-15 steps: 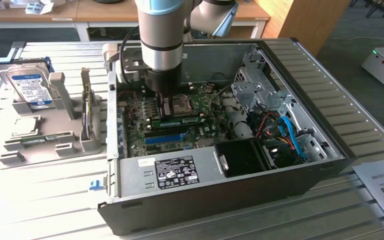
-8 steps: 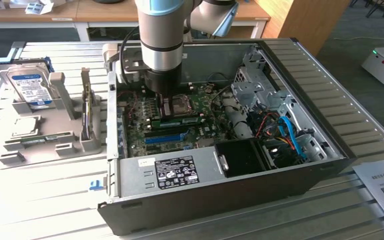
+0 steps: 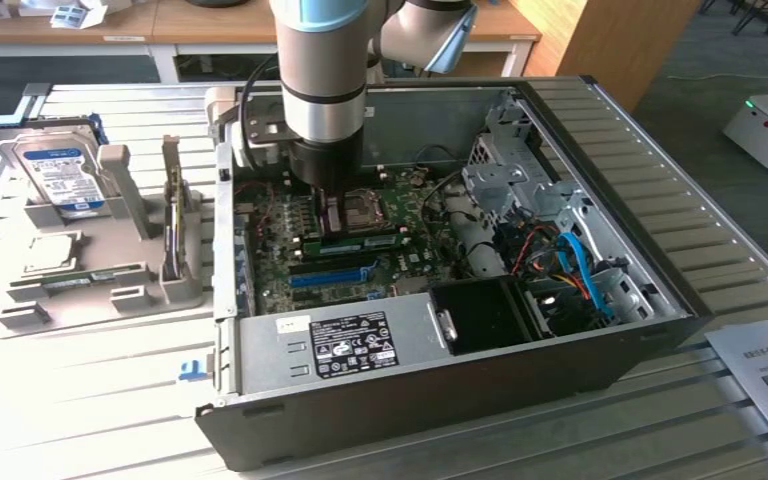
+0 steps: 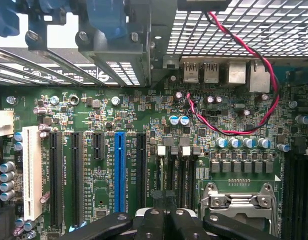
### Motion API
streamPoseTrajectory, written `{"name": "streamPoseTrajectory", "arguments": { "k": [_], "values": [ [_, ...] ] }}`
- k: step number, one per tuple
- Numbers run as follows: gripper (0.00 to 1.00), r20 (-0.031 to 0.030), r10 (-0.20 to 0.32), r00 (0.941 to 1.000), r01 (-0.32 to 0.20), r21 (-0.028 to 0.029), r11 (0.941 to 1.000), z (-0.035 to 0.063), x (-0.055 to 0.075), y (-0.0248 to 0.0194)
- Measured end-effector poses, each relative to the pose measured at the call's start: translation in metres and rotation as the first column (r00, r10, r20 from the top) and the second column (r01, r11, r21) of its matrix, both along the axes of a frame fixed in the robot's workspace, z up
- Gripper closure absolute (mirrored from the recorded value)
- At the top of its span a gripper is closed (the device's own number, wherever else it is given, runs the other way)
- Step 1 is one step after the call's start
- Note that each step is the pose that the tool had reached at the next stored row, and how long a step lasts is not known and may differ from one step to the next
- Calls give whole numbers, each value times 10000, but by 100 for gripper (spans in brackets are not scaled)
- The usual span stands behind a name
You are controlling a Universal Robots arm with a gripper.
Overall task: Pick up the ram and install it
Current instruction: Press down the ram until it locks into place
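Observation:
My gripper (image 3: pixel 335 212) reaches down into the open computer case (image 3: pixel 651 250), just above the motherboard (image 3: pixel 284 262) beside the CPU socket (image 4: pixel 239 201). In the wrist view its black fingers (image 4: pixel 149 226) lie close together, and my gripper (image 4: pixel 166 219) is shut over the near end of the memory slots (image 4: pixel 177 172). I see nothing between the fingers. A narrow green ram (image 3: pixel 357 243) lies along those slots right under the fingertips; I cannot tell whether they touch it. The long blue slot (image 4: pixel 119 165) runs parallel a little way off.
Left of the case a grey holder (image 3: pixel 137 180) carries a silver hard drive (image 3: pixel 61 170), a thin board standing on edge (image 3: pixel 171 200) and another green stick lying flat (image 3: pixel 84 278). A red-black cable (image 4: pixel 253 75) loops over the board. Drive cages and blue cables (image 3: pixel 578 265) fill the case's right side.

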State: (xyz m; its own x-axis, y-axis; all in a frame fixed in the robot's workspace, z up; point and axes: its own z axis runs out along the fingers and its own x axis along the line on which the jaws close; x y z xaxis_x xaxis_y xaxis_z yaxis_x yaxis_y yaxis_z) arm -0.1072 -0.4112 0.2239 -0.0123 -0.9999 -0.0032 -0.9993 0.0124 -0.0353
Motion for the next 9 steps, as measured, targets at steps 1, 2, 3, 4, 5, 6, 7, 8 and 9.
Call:
{"name": "streamPoseTrajectory", "arguments": {
  "k": [1,2,3,4,5,6,7,8,9],
  "values": [
    [90,0,1,10000,-1,1,10000,0,0,0],
    [90,0,1,10000,-1,0,10000,-3,0,0],
    [90,0,1,10000,-1,0,10000,-5,0,0],
    [90,-1,0,10000,0,-1,10000,-7,0,-1],
    [90,-2,0,10000,0,-2,10000,-8,0,0],
    [90,-1,0,10000,0,0,10000,-9,0,0],
    [90,0,0,10000,0,1,10000,-10,0,0],
    [90,0,0,10000,0,1,10000,-10,0,0],
    [90,0,0,10000,0,1,10000,-10,0,0]
  ]
}}
